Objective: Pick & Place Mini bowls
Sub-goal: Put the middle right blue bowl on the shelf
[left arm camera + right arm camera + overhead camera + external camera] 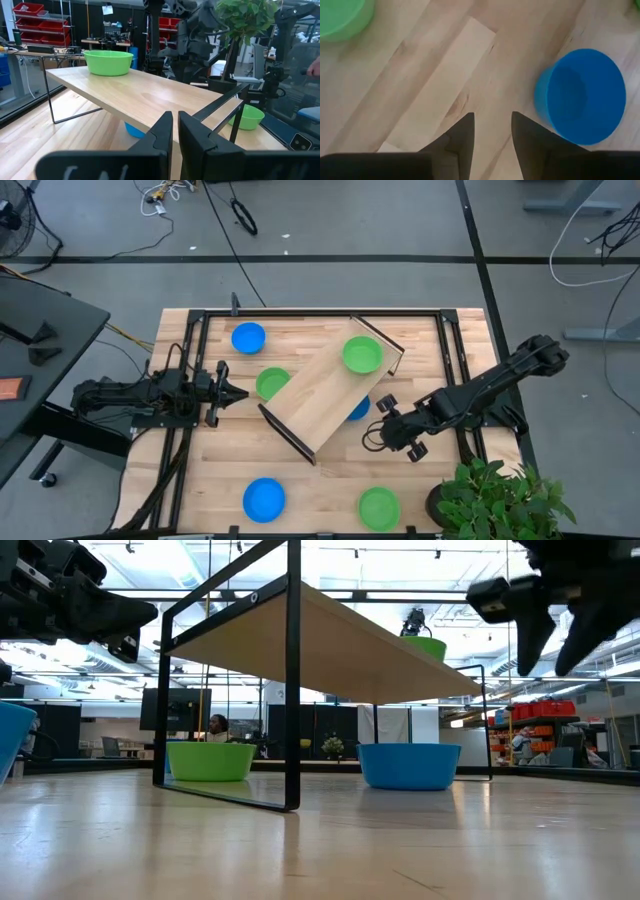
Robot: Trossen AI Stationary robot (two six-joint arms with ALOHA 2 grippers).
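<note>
Count from the high view: 6 mini bowls total, 3 blue and 3 green. Blue: one near the far edge [248,337], one at the near edge [264,499], one half-hidden under the shelf [359,409]. Green: one on top of the shelf [362,355], one beside its left end [271,383], one at the near edge [379,507]. 1 wooden shelf on a black wire frame [325,395]. 1 potted plant [497,500]. 2 arms, 2 grippers: left gripper [241,393], right gripper [383,405].

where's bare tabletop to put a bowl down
Free: the strip of light wooden table between the near blue plastic bowl and near green plastic bowl; also the far edge between the far blue bowl and the raised pale wooden tray. Crowded: around that tray.
</note>
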